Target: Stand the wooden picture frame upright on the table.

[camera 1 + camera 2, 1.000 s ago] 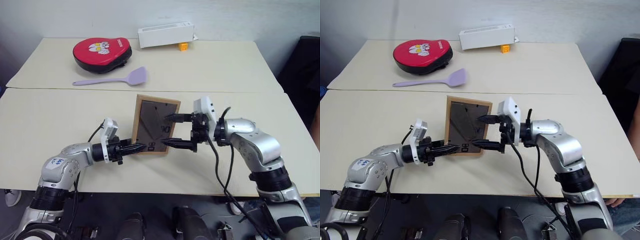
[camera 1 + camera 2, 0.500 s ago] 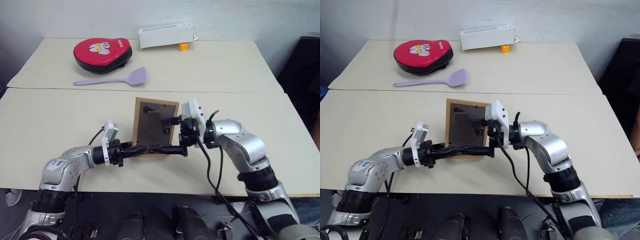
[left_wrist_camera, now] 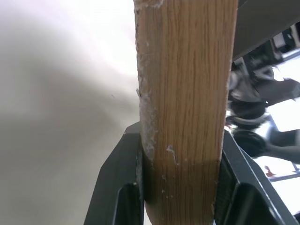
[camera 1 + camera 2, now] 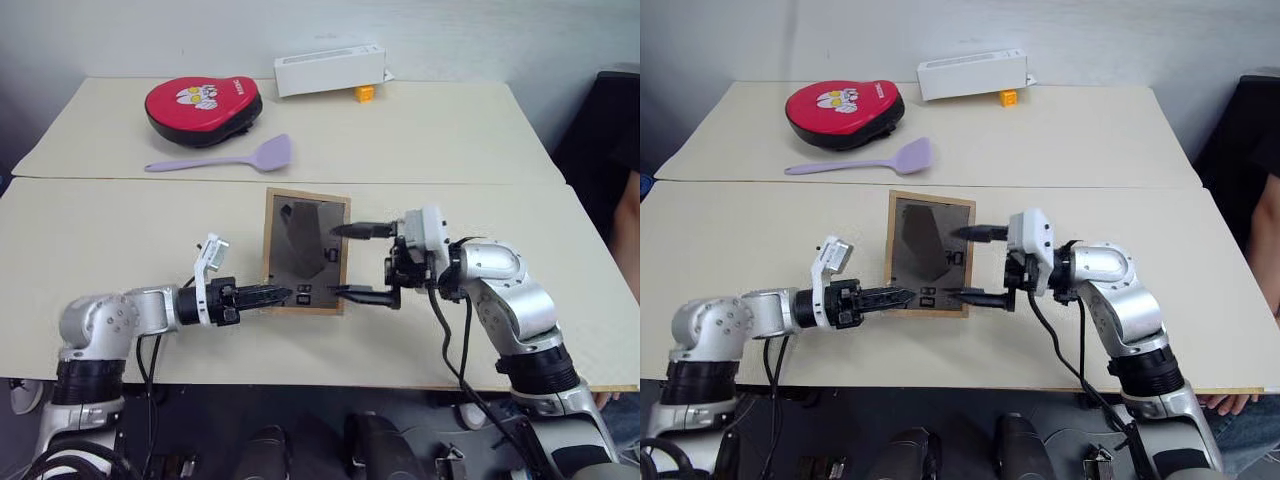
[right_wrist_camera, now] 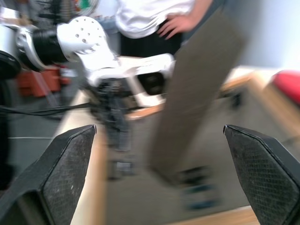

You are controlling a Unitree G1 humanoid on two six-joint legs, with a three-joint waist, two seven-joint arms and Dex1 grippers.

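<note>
Since a moment earlier the right gripper (image 4: pixel 356 261) had drawn back from the frame's face toward the robot's right, and the frame itself had been tipped more squarely toward me, its dark back showing fuller. The left gripper (image 4: pixel 283 293) had kept its place at the lower near corner.

The wooden picture frame (image 4: pixel 305 250) was held over the near desk (image 4: pixel 120 230), roughly at its middle, its grey back facing up with the fold-out easel stand (image 4: pixel 298 232) showing as a darker wedge. The left fingers (image 3: pixel 125 187) were clamped on the frame's light-wood edge, its grain and a few chipped white flecks plain in the left wrist view. The right fingers (image 5: pixel 65 161) stood spread wide apart, holding nothing, one tip by the frame's right edge and the other by its lower right corner; whether they touched it I could not tell.

On the far desk lay a glossy red rounded pad (image 4: pixel 203 104), a smooth lilac spatula (image 4: pixel 225 157), a long white oblong box (image 4: pixel 330 69) and a small orange block (image 4: pixel 364 93) just beside it.
</note>
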